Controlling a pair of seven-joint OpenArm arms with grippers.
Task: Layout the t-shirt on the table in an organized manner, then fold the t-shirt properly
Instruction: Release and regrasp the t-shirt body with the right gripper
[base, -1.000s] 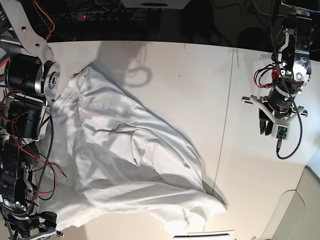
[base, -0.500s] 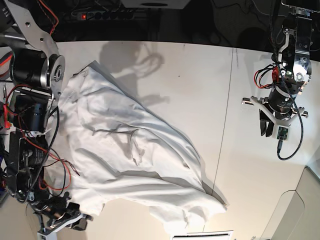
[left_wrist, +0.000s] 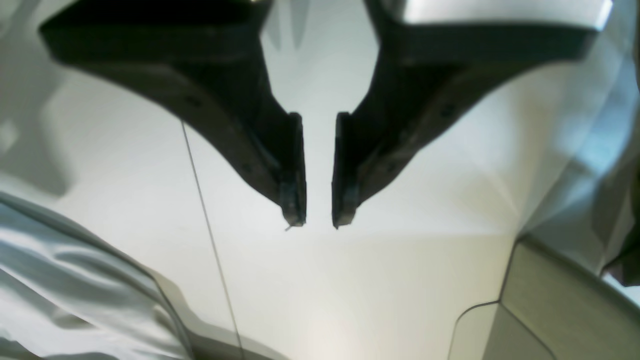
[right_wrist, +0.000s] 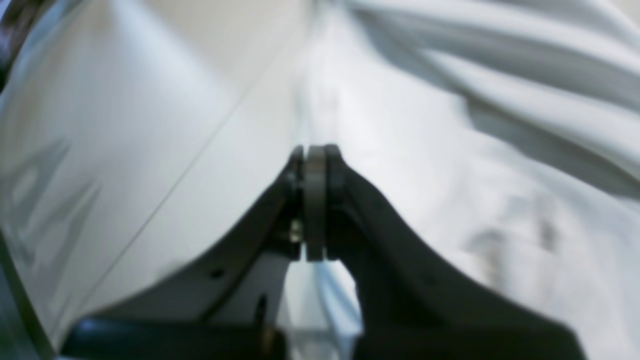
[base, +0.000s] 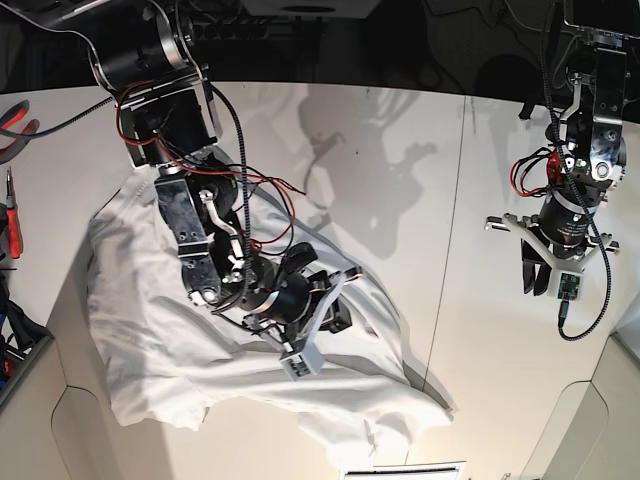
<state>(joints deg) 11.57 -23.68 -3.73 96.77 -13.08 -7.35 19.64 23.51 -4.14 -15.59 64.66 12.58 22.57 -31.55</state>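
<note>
The shirt (base: 250, 370) lies crumpled on the table (base: 400, 170), left of the seam (base: 450, 230) in the base view. The right claw (right_wrist: 314, 155) sits over the shirt's middle, its 2 jaws pressed together; whether they pinch cloth I cannot tell. The left claw (left_wrist: 318, 220) hangs right of the seam, above bare table, jaws slightly parted and grasping nothing.

Plain white shirt (base: 170, 330), no print, grey in the folds. Off-white table (base: 400, 170) with a thin dark seam (left_wrist: 205, 220) left of the black left gripper (left_wrist: 318, 220). Black right gripper (right_wrist: 314, 155). Red and black wires (base: 265, 205).
</note>
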